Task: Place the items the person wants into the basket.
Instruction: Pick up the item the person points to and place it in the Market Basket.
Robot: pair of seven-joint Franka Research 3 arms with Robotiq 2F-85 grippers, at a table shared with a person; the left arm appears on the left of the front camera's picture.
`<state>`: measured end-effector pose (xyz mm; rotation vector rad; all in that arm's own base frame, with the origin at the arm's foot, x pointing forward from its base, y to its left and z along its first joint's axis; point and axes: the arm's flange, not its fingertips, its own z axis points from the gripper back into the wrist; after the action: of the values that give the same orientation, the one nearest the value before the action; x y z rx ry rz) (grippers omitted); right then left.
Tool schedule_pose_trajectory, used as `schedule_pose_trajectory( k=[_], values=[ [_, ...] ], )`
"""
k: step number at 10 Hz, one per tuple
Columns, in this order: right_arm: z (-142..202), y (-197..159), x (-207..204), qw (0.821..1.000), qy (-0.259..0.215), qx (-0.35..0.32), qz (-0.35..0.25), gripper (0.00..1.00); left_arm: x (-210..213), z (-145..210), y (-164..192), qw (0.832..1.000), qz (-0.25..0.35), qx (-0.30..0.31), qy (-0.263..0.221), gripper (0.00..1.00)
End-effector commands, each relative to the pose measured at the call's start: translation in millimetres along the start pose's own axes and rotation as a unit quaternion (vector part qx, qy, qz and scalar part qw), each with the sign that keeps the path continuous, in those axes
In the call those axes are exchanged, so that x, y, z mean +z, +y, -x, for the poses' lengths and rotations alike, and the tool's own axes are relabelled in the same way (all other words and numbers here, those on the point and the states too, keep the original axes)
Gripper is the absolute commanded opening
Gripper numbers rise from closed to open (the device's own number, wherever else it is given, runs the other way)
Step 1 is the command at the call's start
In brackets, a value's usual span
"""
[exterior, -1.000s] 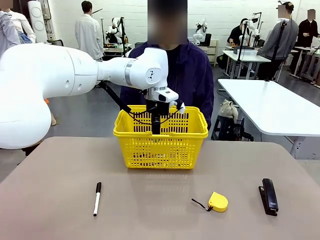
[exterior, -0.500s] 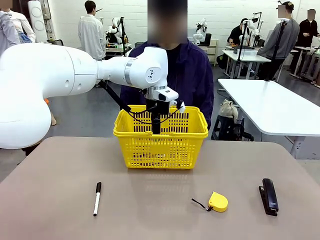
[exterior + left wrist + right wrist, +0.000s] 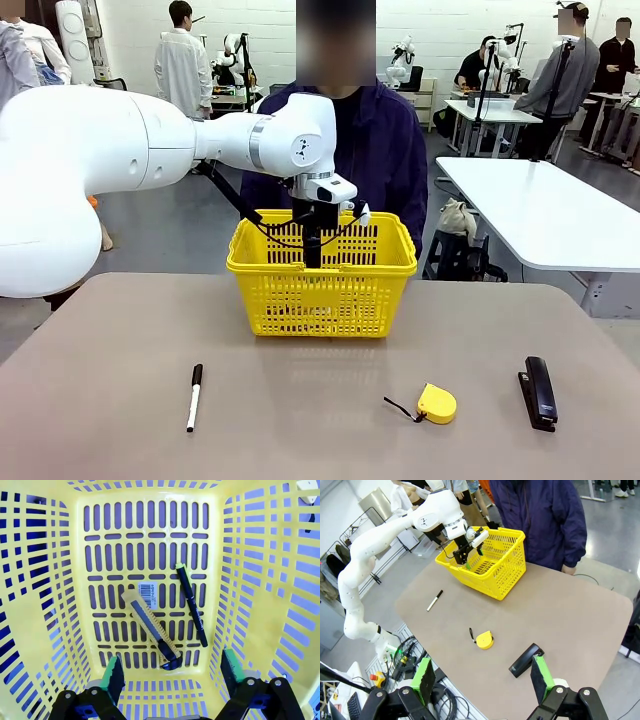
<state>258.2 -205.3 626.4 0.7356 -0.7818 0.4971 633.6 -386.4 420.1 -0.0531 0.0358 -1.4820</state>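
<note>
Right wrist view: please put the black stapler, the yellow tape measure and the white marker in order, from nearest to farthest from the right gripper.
Counted from the right gripper:
1. black stapler: just ahead of the fingers, toward the picture's right.
2. yellow tape measure: a little beyond it, near the middle.
3. white marker: clearly farther, toward the picture's left.

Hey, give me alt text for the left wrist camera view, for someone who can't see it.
Looking down into a yellow basket, a yellow-and-black utility knife and a black pen with a yellow end lie side by side on its slotted floor. The left gripper hangs open above them.
</note>
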Motion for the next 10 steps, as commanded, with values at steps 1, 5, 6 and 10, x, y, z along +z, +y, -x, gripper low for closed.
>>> schedule_pose_trajectory(
  k=[1,5,6,10],
  values=[
    [0,-1,-2,1.0,-0.013,0.006,-0.009,1.0,1,0,0,1.0,-0.001,0.0,0.0,1.0],
    [0,-1,-2,1.0,-0.013,0.006,-0.009,1.0,1,0,0,1.0,-0.001,0.0,0.0,1.0],
    [0,-1,-2,1.0,-0.013,0.006,-0.009,1.0,0,0,0,1.0,0.0,0.0,0.0,1.0],
    [0,-1,-2,1.0,-0.013,0.006,-0.009,1.0,93,118,-106,0.989,-0.132,0.01,-0.066,1.0]
  ],
)
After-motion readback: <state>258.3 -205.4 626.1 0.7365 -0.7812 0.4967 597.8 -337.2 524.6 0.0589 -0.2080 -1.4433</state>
